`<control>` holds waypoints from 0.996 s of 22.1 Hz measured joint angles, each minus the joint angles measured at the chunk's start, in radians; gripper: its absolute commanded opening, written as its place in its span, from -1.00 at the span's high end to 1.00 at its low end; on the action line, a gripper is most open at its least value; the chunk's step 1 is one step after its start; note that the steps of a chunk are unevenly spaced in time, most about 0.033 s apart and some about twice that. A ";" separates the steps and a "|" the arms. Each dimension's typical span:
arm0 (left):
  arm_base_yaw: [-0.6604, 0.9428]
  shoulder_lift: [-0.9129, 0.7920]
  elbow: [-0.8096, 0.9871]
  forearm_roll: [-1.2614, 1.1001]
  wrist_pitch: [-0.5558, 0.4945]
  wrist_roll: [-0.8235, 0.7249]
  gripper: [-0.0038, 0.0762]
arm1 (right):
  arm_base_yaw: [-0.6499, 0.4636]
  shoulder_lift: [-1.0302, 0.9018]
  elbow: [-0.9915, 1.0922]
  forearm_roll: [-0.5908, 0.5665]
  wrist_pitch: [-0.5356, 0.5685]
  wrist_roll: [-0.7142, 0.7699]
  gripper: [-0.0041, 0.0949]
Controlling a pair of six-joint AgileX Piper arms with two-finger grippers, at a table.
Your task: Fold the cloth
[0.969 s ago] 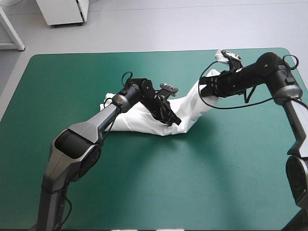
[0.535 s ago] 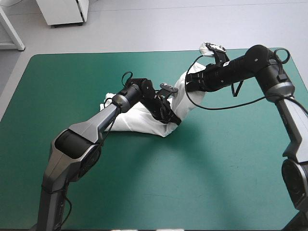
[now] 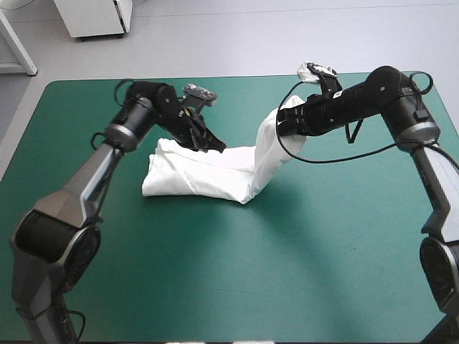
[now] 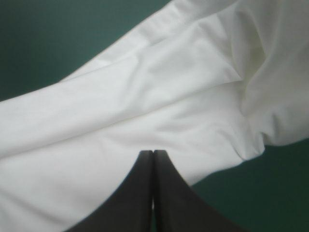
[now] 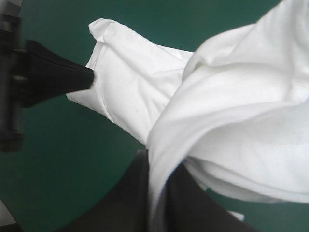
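The left pincer (image 4: 153, 154), pressed together, is pointing at the T-shirt's (image 3: 201, 175) far edge. The right pincer (image 5: 157, 166) is pinching its raised end.

T-shirt (image 3: 204, 175) plain white all over, soft grey shading in the creases. The tabletop cover (image 3: 287, 272) solid teal-green, one even tone edge to edge. Both the left end effector (image 3: 217, 146) and right end effector (image 3: 279, 125) black. The left arm (image 3: 82, 179) dark grey with black joints; right arm (image 3: 401, 93) black, grey lower down.
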 measured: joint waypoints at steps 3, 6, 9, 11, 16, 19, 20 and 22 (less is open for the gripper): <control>0.052 -0.169 0.056 0.002 0.013 -0.002 0.93 | 0.000 0.000 -0.001 0.005 0.001 -0.001 0.96; 0.082 -0.411 0.263 0.005 0.021 -0.002 0.93 | 0.000 0.000 -0.002 0.030 -0.004 -0.014 0.95; 0.083 -0.668 0.530 -0.002 0.033 -0.038 0.93 | 0.053 0.000 -0.003 0.029 -0.045 -0.041 0.95; 0.083 -0.808 0.668 -0.003 0.038 -0.064 0.93 | 0.142 0.004 -0.003 0.021 -0.091 -0.051 0.96; 0.083 -1.045 0.808 -0.003 0.043 -0.129 0.93 | 0.327 0.087 -0.005 0.035 -0.219 -0.054 0.96; 0.083 -1.090 0.809 -0.004 0.043 -0.136 0.93 | 0.369 0.143 -0.021 0.035 -0.252 -0.054 0.96; 0.083 -1.099 0.810 -0.005 0.043 -0.136 0.93 | 0.381 0.165 -0.033 0.035 -0.262 -0.056 0.96; 0.083 -1.105 0.810 -0.006 0.043 -0.136 0.93 | 0.402 0.207 -0.061 0.035 -0.280 -0.057 0.96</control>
